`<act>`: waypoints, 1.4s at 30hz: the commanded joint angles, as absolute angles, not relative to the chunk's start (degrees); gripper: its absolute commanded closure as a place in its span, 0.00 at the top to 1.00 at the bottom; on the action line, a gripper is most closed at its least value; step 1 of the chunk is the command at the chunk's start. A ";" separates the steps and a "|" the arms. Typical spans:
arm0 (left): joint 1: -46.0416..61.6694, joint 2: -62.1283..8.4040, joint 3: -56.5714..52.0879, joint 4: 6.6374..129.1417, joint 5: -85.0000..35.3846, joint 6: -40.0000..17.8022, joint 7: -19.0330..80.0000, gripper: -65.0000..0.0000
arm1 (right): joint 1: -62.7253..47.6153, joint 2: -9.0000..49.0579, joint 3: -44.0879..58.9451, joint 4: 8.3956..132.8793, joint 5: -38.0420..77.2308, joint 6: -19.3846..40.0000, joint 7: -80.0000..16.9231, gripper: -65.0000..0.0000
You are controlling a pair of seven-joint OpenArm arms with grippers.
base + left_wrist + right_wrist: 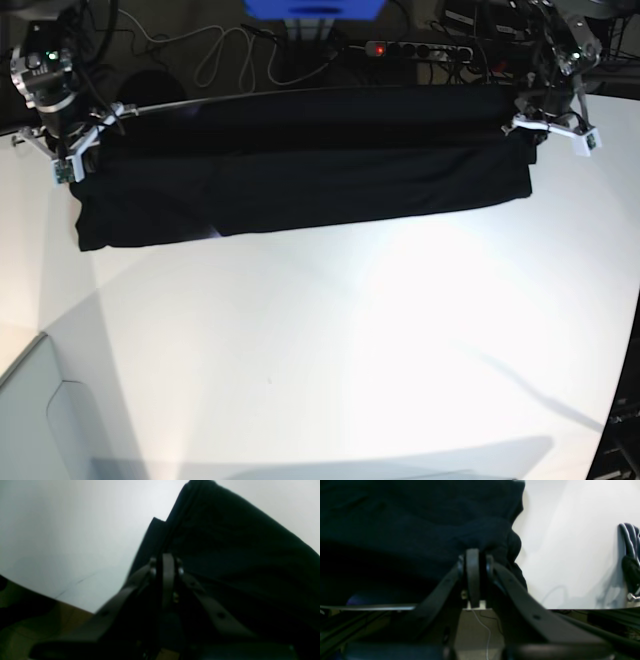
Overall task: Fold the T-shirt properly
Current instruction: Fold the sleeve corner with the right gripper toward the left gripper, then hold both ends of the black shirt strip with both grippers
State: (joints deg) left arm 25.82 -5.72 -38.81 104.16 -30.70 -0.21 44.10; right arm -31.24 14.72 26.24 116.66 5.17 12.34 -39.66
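The black T-shirt [300, 180] hangs stretched as a long folded band across the far part of the white table [330, 350], its lower edge resting on the tabletop. On the base view's right, my left gripper [522, 130] is shut on one end of it. My right gripper [78, 152], on that view's left, is shut on the other end. The left wrist view shows my left gripper [166, 563] pinching dark cloth of the T-shirt [237, 542]. In the right wrist view my right gripper [475, 560] is clamped on bunched cloth of the T-shirt [420, 525]. No print shows.
Behind the table's far edge lie a power strip [420, 48], loose cables [230, 55] and a blue object [315, 8]. A striped dark cloth [630, 537] shows at the right of the right wrist view. White tabletop spreads in front of the shirt.
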 commanded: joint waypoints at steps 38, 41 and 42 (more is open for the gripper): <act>25.89 -6.37 -38.99 102.73 -31.08 -0.13 43.12 0.00 | -23.43 19.38 21.23 110.55 5.14 12.70 -52.97 0.01; 25.89 -6.37 -38.99 102.73 -31.08 -0.13 43.12 0.00 | -22.55 19.38 20.18 110.46 5.14 12.70 -52.97 0.01; 25.89 -6.37 -38.99 102.73 -31.08 -0.13 43.12 0.00 | -22.46 19.38 20.18 110.46 5.14 12.70 -53.05 0.01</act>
